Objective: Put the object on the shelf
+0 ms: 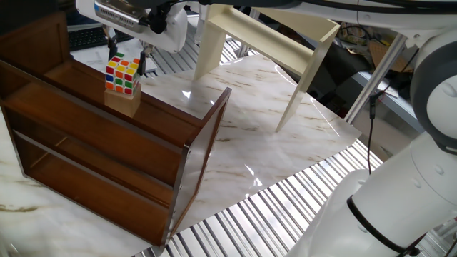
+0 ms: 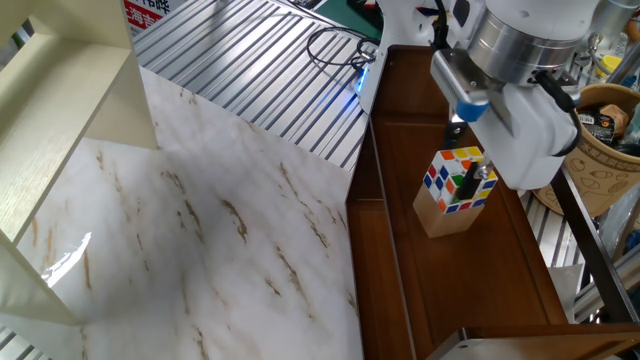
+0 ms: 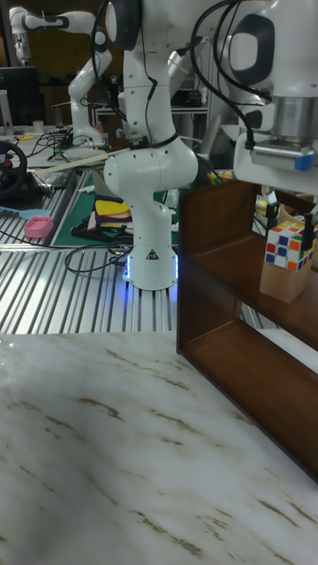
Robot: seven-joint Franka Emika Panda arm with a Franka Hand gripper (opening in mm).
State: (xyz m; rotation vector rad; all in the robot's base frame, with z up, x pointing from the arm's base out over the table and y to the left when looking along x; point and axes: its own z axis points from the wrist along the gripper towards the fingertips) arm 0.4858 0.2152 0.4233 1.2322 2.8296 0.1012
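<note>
The object, a multicoloured Rubik's cube [image 1: 122, 74] [image 2: 455, 180] [image 3: 288, 245], rests on a plain tan wooden block [image 1: 123, 102] [image 2: 444, 219] [image 3: 283, 284]. The block stands on the top tier of the dark brown shelf [image 1: 107, 143] [image 2: 480, 270] [image 3: 230, 265]. My gripper [image 1: 126, 60] [image 2: 462, 150] [image 3: 289, 228] comes down from above. Its black fingers [image 2: 470, 178] press against opposite sides of the cube, so it is shut on it. The cube looks slightly tilted on the block.
A cream-white legged frame [image 1: 271, 39] [image 2: 60, 100] stands on the marble table [image 1: 271, 135] beside the shelf. A woven basket [image 2: 610, 140] sits beyond the shelf. A second white robot base [image 3: 150, 194] stands behind the table.
</note>
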